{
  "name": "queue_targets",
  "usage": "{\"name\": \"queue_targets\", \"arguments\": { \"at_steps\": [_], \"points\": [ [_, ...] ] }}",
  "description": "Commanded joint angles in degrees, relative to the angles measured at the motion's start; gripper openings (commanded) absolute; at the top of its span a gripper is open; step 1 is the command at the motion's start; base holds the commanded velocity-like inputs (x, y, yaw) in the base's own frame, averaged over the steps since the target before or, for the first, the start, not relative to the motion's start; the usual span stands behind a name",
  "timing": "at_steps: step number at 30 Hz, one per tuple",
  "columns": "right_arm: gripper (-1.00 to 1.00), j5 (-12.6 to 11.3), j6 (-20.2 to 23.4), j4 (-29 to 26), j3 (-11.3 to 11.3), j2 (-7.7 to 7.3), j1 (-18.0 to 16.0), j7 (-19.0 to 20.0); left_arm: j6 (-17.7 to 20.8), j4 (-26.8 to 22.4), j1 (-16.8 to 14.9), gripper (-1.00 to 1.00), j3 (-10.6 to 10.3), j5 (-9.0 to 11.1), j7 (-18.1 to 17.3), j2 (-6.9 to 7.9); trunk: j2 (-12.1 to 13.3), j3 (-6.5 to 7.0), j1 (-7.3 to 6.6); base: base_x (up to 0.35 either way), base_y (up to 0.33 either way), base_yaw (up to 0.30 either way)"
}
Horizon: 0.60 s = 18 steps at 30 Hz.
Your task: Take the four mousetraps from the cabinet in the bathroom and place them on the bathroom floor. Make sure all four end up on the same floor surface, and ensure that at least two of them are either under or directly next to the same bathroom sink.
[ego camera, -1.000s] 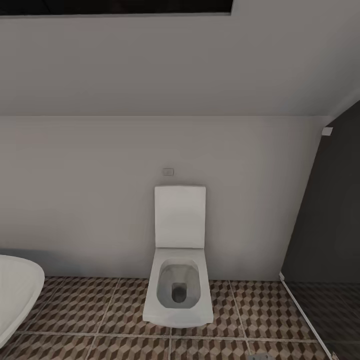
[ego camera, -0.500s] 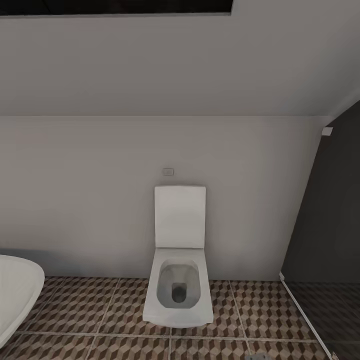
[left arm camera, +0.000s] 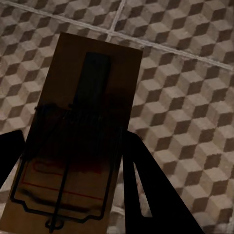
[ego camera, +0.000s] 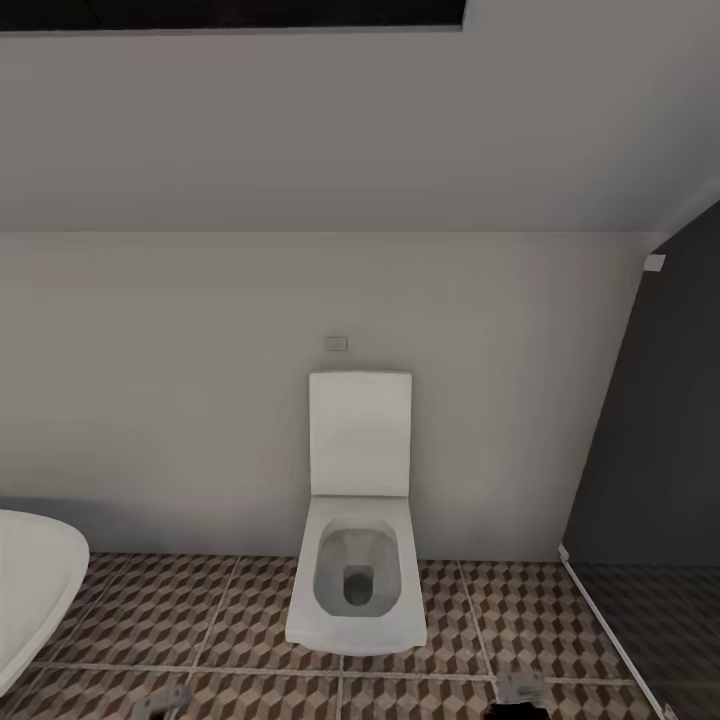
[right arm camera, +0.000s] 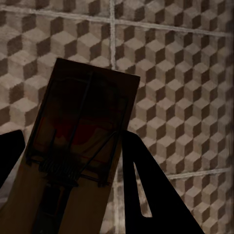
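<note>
Left wrist view: the left claw [left arm camera: 70,161] is clamped on a mousetrap [left arm camera: 80,131], its dark fingers [left arm camera: 146,190] pressing the long edges of the wooden board from both sides. The board shows dark wire parts and a red outline near the claw, with a dark plate toward its far end. Beyond it lies the bathroom floor [left arm camera: 185,97], tiled in a brown, beige and white cube pattern with pale grout lines; board and tiles look apart, though I cannot tell by how much.

In the right wrist view the right claw [right arm camera: 68,165] is likewise clamped on a second mousetrap [right arm camera: 78,146], one dark finger [right arm camera: 146,185] on each long side, the red mark sitting mid-board and the wire spring nearer the claw. The same cube-patterned tiles lie beyond it.

From the head camera, small grey parts of the arms peek in at 7 o'clock [ego camera: 160,700] and 5 o'clock [ego camera: 520,688]. A white toilet [ego camera: 357,580] with its lid raised stands at 6 o'clock against a pale wall [ego camera: 180,400]. The rim of a white oval sink [ego camera: 35,585] sits at 8 o'clock, and a dark panel [ego camera: 660,420] at 3 to 4 o'clock.
</note>
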Motion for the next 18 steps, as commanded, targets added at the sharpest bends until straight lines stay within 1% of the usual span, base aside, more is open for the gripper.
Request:
{"name": "queue_targets", "arguments": {
  "at_steps": [1, 3, 4, 5, 7, 9, 11, 15, 18],
  "points": [
    [-1.0, 0.4, 1.8, -2.6, -0.6, -0.02, 0.0, 0.0, 0.9, -0.1, -0.2, -1.0, 0.2, -0.5, -0.2, 0.08, 0.0, -0.07, 0.0, 0.0, 0.0, 0.0],
    [-1.0, 0.3, 3.7, -7.1, -0.6, -0.04, 0.0, 0.0, 1.7, -0.1, -0.8, -1.0, 0.3, -0.7, -0.2, 0.18, 0.0, -0.07, 0.0, 0.0, 0.0, 0.0],
    [-1.0, 0.3, 4.4, -9.6, -0.6, -0.03, 0.0, 0.0, 2.7, 0.1, -1.3, -1.0, 0.3, -0.7, -0.2, 0.18, 0.0, -0.07, 0.0, 0.0, 0.0, 0.0],
    [-1.0, 0.3, 4.5, -10.2, -0.6, -0.04, 0.0, 0.1, 3.2, 0.3, -1.4, -1.0, 0.3, -0.7, -0.2, 0.19, 0.0, -0.07, 0.0, 0.0, 0.0, 0.0],
    [-1.0, 0.1, 4.8, -11.5, -0.7, -0.05, 0.0, 0.1, 6.0, 1.4, -1.6, -1.0, 0.4, -0.7, -0.2, 0.24, 0.0, -0.07, 0.0, 0.0, 0.0, 0.0],
    [-1.0, 0.0, 4.6, -12.1, -0.7, -0.11, 0.0, 0.1, 7.0, 1.6, -1.7, -1.0, 0.6, -0.7, -0.2, 0.26, 0.0, -0.07, 0.0, 0.0, 0.0, 0.0],
    [-1.0, -0.2, 4.3, -12.2, -0.6, -0.13, 0.0, 0.1, 6.1, 1.7, -1.7, -1.0, 0.7, -0.6, -0.2, 0.19, 0.0, -0.07, 0.0, 0.0, 0.0, 0.0],
    [-1.0, -0.3, 3.6, -12.4, -0.6, -0.15, 0.0, 0.1, 0.2, 1.8, -1.7, -1.0, 0.6, -0.6, -0.3, -0.08, 0.0, -0.07, 0.0, 0.0, 0.0, 0.0],
    [-1.0, -0.3, 3.5, -12.4, -0.6, -0.11, 0.0, 0.1, -1.3, 1.8, -1.7, -1.0, 0.5, -0.8, -0.4, -0.18, 0.0, -0.07, 0.0, 0.0, 0.0, 0.0]
  ]
}}
